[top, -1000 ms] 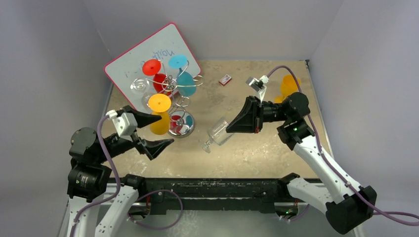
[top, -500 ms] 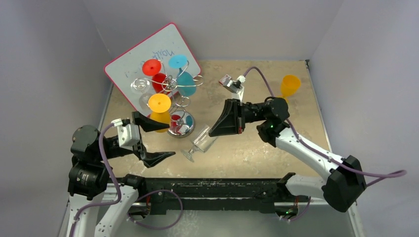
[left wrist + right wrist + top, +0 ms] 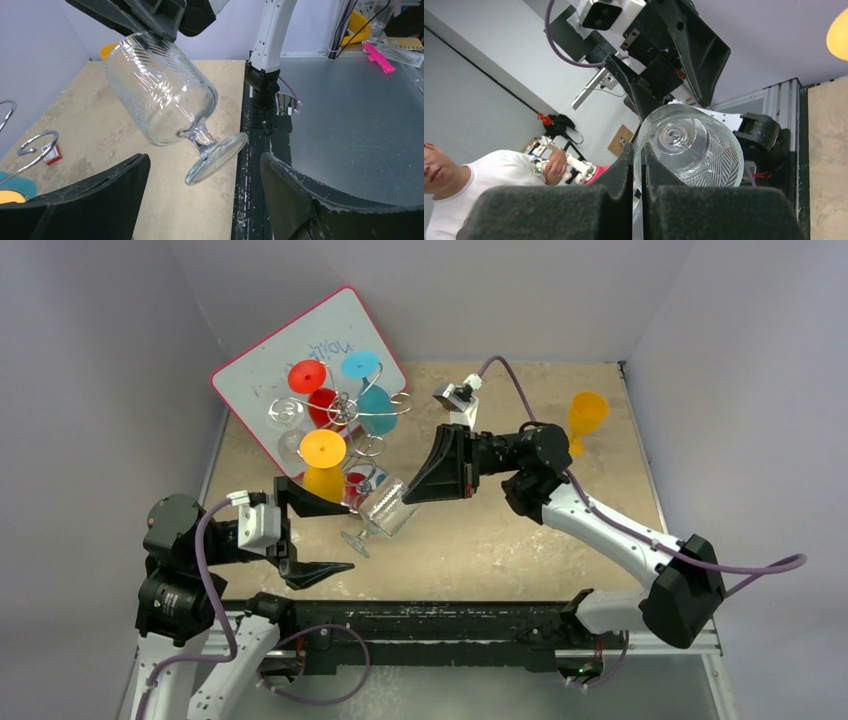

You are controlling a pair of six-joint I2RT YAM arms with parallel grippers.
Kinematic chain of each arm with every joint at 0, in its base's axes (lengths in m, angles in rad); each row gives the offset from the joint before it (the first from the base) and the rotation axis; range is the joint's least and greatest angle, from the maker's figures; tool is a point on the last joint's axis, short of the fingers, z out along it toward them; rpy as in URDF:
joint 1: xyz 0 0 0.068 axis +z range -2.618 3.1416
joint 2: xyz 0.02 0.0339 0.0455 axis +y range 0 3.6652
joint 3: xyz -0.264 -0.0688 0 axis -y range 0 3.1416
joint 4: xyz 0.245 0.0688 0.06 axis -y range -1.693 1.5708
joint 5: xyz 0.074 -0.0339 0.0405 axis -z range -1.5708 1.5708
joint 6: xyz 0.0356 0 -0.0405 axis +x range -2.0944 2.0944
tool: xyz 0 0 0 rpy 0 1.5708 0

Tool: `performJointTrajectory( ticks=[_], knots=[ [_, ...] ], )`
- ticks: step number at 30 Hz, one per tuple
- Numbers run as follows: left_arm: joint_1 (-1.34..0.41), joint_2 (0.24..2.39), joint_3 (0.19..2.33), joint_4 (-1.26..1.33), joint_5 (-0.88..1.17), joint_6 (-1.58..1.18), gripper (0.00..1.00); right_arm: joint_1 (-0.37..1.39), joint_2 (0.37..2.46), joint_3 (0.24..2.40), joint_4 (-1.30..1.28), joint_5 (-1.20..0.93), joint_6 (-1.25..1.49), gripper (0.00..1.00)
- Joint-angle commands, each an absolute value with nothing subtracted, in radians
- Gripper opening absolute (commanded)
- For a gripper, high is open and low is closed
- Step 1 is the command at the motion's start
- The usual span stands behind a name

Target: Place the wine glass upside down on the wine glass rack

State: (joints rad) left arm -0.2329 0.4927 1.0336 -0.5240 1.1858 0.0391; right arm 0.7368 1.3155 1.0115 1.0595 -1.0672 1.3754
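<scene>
Hanging above the surface, the wine glass lies tilted, its bowl toward the right arm and its foot pointing at the left arm. The right fingers are nearly closed and pinch the wall of the bowl at its rim in the narrow gap between them; the right wrist view looks straight into the bowl. The left fingers are spread wide and hold nothing. In the left wrist view the foot of the glass sits between them, touching neither. The glass is just beside the round base of the wine glass rack, on its right. Red, teal and orange glasses hang on the rack.
</scene>
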Motion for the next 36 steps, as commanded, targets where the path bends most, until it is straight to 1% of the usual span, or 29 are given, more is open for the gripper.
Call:
performJointTrajectory(
  ticks=[1, 10, 11, 13, 14, 17, 19, 22, 25, 26, 27, 28, 29, 32, 36],
  knots=[
    [-0.244, 0.488, 1.044, -0.513, 1.233, 0.058, 0.80, 0.739, 1.302, 1.093, 1.131, -1.022, 1.365, 0.00],
    [-0.247, 0.498, 1.052, -0.499, 1.249, 0.053, 0.72, 0.751, 1.326, 1.118, 1.130, -1.031, 1.365, 0.00],
    [-0.247, 0.499, 1.052, -0.498, 1.250, 0.052, 0.68, 0.754, 1.330, 1.121, 1.130, -1.032, 1.365, 0.00],
    [-0.248, 0.498, 1.055, -0.502, 1.227, 0.056, 0.43, 0.758, 1.339, 1.125, 1.136, -1.033, 1.370, 0.00],
    [-0.247, 0.496, 1.055, -0.504, 1.218, 0.059, 0.38, 0.760, 1.344, 1.127, 1.144, -1.034, 1.375, 0.00],
    [-0.248, 0.500, 1.057, -0.513, 1.220, 0.062, 0.39, 0.766, 1.356, 1.135, 1.168, -1.036, 1.390, 0.00],
    [-0.248, 0.501, 1.053, -0.512, 1.233, 0.061, 0.36, 0.768, 1.361, 1.138, 1.181, -1.041, 1.399, 0.00],
    [-0.249, 0.507, 1.054, -0.508, 1.243, 0.059, 0.26, 0.769, 1.365, 1.142, 1.193, -1.045, 1.405, 0.00],
    [-0.248, 0.509, 1.058, -0.504, 1.246, 0.055, 0.14, 0.769, 1.368, 1.145, 1.196, -1.047, 1.406, 0.00],
    [-0.248, 0.509, 1.059, -0.504, 1.248, 0.056, 0.11, 0.769, 1.370, 1.147, 1.206, -1.050, 1.412, 0.00],
    [-0.248, 0.511, 1.061, -0.504, 1.250, 0.056, 0.11, 0.769, 1.371, 1.148, 1.216, -1.054, 1.420, 0.00],
    [-0.248, 0.512, 1.063, -0.503, 1.252, 0.057, 0.13, 0.769, 1.373, 1.151, 1.229, -1.059, 1.430, 0.00],
    [-0.248, 0.514, 1.065, -0.503, 1.256, 0.056, 0.18, 0.769, 1.374, 1.157, 1.237, -1.064, 1.439, 0.00],
    [-0.249, 0.523, 1.071, -0.504, 1.271, 0.055, 0.26, 0.769, 1.374, 1.172, 1.248, -1.071, 1.453, 0.00],
    [-0.248, 0.529, 1.083, -0.504, 1.287, 0.062, 0.28, 0.771, 1.382, 1.181, 1.200, -1.065, 1.432, 0.00]
  ],
)
